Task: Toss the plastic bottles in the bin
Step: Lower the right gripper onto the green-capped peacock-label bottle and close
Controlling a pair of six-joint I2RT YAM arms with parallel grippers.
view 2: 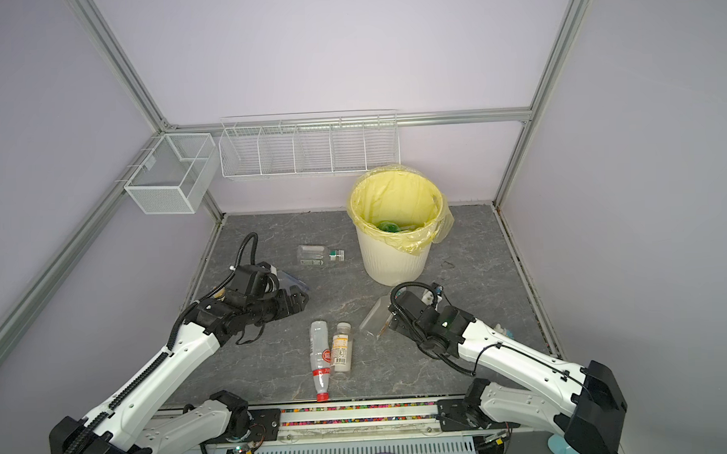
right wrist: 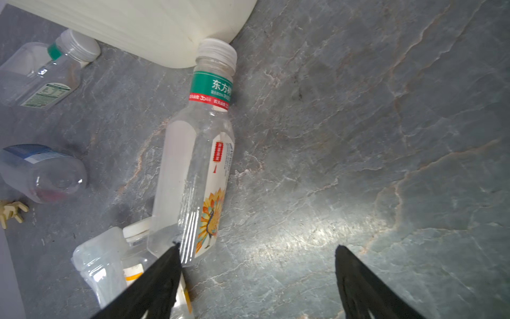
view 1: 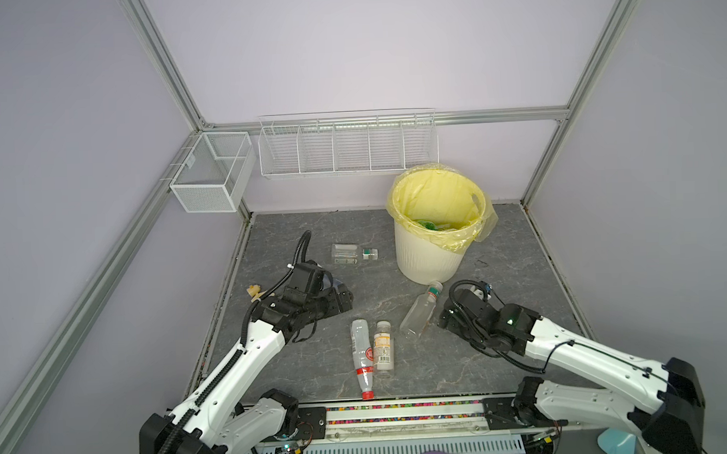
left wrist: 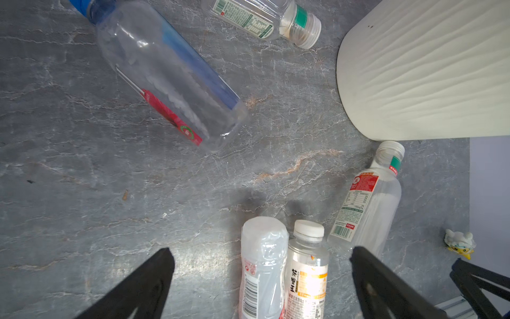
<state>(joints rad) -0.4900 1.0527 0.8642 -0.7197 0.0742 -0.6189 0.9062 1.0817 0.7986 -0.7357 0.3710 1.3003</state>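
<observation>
The bin (view 1: 429,255), cream with a yellow bag, stands at the back right with green bottles (view 1: 430,225) inside. Several plastic bottles lie on the grey floor. A green-banded one (view 1: 352,253) is left of the bin, and another (right wrist: 193,171) has its cap against the bin's base. A red-capped one (view 1: 361,357) and an orange-labelled one (view 1: 383,346) lie side by side mid-floor. My left gripper (left wrist: 260,250) is open above that pair's far ends, with a blue-labelled bottle (left wrist: 165,74) beyond it. My right gripper (right wrist: 257,246) is open over bare floor, one finger (right wrist: 165,265) beside the bottle by the bin.
White wire baskets (view 1: 346,147) (view 1: 210,171) hang on the back and left walls. A small yellow-white toy figure (view 1: 254,291) lies at the left floor edge, and another toy (left wrist: 459,244) sits near the right arm. The frame rail (view 1: 401,414) runs along the front.
</observation>
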